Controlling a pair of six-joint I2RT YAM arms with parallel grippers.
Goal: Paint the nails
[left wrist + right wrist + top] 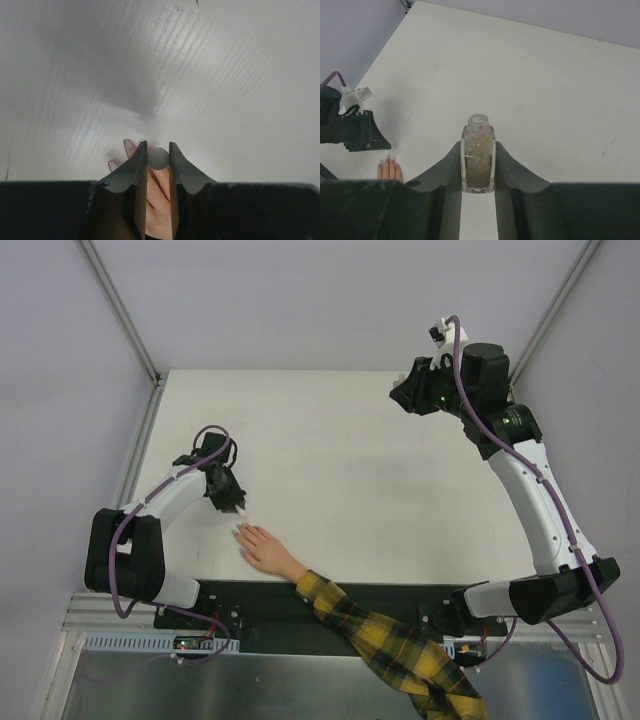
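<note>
Pale nails point(240, 532) tip the flesh-coloured human hand point(265, 552), which lies flat near the counter's point(340, 470) near left edge. Close over the fingertips we see the left jaws clamped on a small pale round knob point(158, 157). Well apart, toward the far right corner, the right jaws grip a glitter-flecked bottle point(478, 155).

table point(340, 450): white | walls point(330, 290): plain pale lavender-grey | frame: metal rails point(122, 310) at far corners | light: soft, even
</note>
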